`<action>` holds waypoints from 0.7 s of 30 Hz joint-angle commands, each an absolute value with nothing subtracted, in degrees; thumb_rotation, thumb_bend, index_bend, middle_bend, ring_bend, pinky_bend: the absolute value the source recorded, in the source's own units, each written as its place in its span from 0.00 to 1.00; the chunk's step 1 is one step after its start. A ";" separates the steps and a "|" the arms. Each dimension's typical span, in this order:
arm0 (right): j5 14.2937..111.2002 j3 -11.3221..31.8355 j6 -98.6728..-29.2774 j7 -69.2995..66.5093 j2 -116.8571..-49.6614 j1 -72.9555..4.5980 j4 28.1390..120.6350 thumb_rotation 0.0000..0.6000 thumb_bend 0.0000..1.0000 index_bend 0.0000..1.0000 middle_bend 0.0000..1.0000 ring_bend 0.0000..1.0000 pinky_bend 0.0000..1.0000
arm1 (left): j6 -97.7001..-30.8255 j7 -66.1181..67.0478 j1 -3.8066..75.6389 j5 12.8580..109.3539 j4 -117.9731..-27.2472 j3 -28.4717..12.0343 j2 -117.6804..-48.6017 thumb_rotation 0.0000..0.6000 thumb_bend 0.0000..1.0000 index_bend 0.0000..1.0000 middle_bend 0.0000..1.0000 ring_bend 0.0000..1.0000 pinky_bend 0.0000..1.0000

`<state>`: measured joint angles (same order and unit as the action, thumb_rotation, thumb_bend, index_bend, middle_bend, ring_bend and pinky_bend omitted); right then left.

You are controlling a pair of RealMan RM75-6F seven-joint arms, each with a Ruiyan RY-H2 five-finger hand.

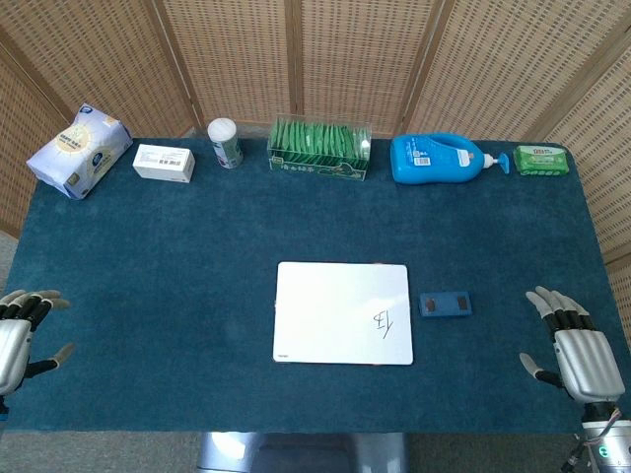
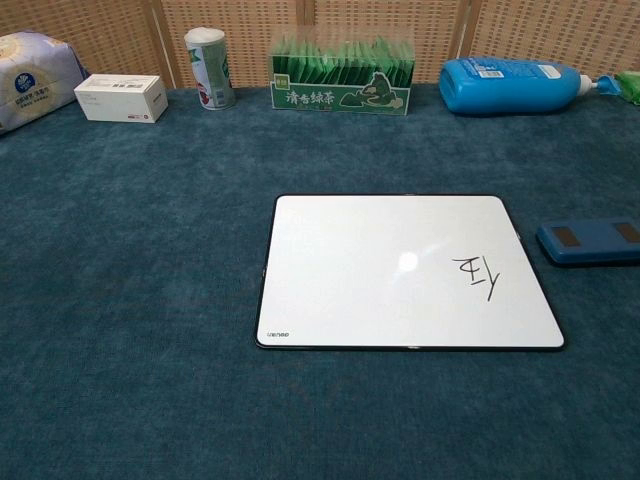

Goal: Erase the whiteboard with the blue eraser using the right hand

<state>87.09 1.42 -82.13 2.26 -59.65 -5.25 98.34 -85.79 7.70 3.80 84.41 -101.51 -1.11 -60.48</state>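
While both hands hover apart over the near corners of the table, one whiteboard (image 1: 343, 312) lies flat near the middle of the blue felt-like tablecloth (image 1: 197, 256), a glossy white rectangle with rounded corners, a thin dark rim and a small printed logo at its near left corner that I cannot read for certain. One black handwritten mark (image 2: 478, 274) sits toward its right side. Just beside its right edge, not touching, lies the single blue eraser (image 1: 446, 304), a flat oblong with two dark patches on top. The right hand (image 1: 575, 340) is held open above the cloth, fingers spread, holding nothing, well apart from the eraser; the left hand (image 1: 22, 330) is likewise open and empty. Along the far edge stand six things: a soft white tissue pack (image 1: 79, 150), a white carton (image 1: 164, 162), a small white-capped can (image 1: 225, 143), a green tea box (image 2: 343, 75) printed with Chinese characters, a blue pump bottle (image 1: 439, 159) on its side, and a green wipes packet (image 1: 540, 160).
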 commanded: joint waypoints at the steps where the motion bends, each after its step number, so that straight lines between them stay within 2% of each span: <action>1: 87.07 1.36 -82.04 2.54 -59.57 -5.21 98.61 1.00 0.24 0.11 0.11 0.03 0.18 | -85.56 7.36 3.70 84.36 -101.05 -0.97 -60.47 1.00 0.27 0.35 0.30 0.26 0.19; 6: 87.04 1.13 -81.63 2.78 -59.18 -5.19 99.11 1.00 0.24 0.11 0.12 0.10 0.26 | -85.80 6.40 3.43 84.55 -100.45 -0.93 -60.69 1.00 0.27 0.34 0.30 0.26 0.19; 14: 87.42 1.09 -81.81 1.92 -59.53 -5.10 99.02 1.00 0.24 0.11 0.13 0.10 0.26 | -85.83 7.27 3.79 85.31 -101.48 -1.25 -59.77 1.00 0.27 0.34 0.30 0.26 0.19; 21: 87.00 2.15 -78.59 3.16 -60.25 -7.67 100.65 1.00 0.24 0.13 0.14 0.10 0.26 | -84.35 8.57 4.79 85.22 -102.71 -1.51 -59.49 1.00 0.27 0.34 0.30 0.26 0.19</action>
<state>87.17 1.79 -79.21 2.84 -59.96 -7.07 100.18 -84.64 8.46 4.55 85.23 -102.46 -1.48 -59.58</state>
